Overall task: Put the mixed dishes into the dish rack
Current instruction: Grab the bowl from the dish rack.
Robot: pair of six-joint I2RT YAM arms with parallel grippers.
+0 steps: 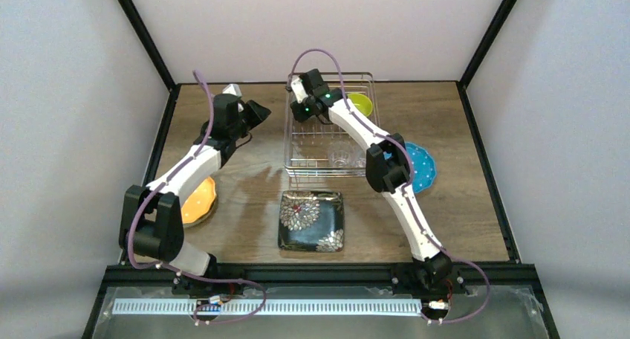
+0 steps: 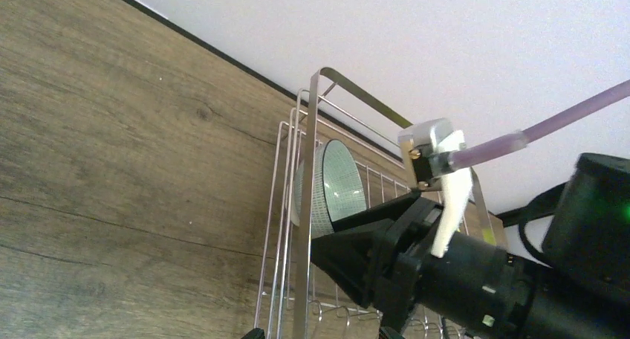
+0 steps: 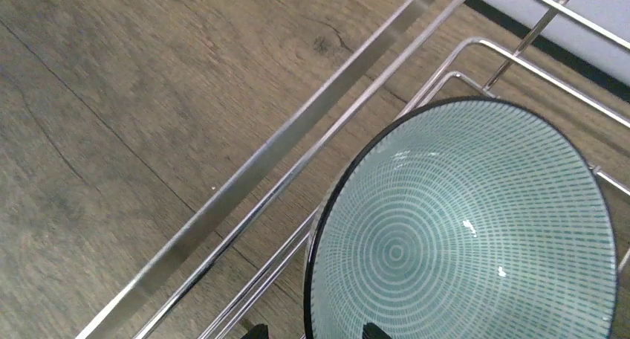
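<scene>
The dish rack (image 1: 327, 142) stands at the back middle of the table. My right gripper (image 3: 316, 330) hangs over its far left corner, open, its fingertips (image 3: 256, 328) either side of the rim of the mint bowl (image 3: 464, 227). That bowl stands tilted on edge inside the rack (image 2: 330, 186); the arm hides it from above. A yellow-green bowl (image 1: 361, 103) and a clear glass cup (image 1: 340, 158) sit in the rack. My left gripper (image 1: 260, 114) is open and empty, just left of the rack. The orange plate (image 1: 199, 202), black floral plate (image 1: 311, 220) and blue dotted plate (image 1: 420, 166) lie on the table.
The rack's flat metal handle (image 2: 308, 205) and wire side rise right in front of my left gripper (image 2: 319, 333). My right arm (image 1: 386, 168) crosses the rack's right side and part of the blue plate. Black frame posts stand at the table's back corners.
</scene>
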